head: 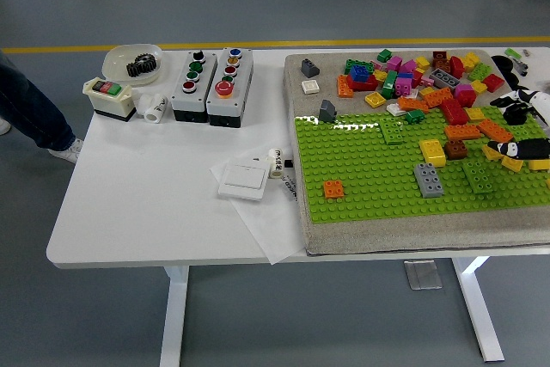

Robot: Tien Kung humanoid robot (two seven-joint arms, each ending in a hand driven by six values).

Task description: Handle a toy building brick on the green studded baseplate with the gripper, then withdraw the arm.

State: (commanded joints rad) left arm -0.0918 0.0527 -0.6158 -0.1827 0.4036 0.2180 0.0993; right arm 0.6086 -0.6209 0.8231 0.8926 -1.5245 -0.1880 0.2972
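The green studded plastic baseplate (369,169) lies on a grey mat (412,234) on the white bench (146,186), carrying loose toy bricks: a small orange brick (334,188) near its front left, a grey brick (428,179) and a yellow brick (433,152) further right. The right hand (524,107), black and white, reaches in at the far right edge over the baseplate's corner; its fingers are spread. To do this step well, I would pick one brick standing apart, come straight down on it, and keep clear of the heaped multicoloured brick pile (421,79) behind.
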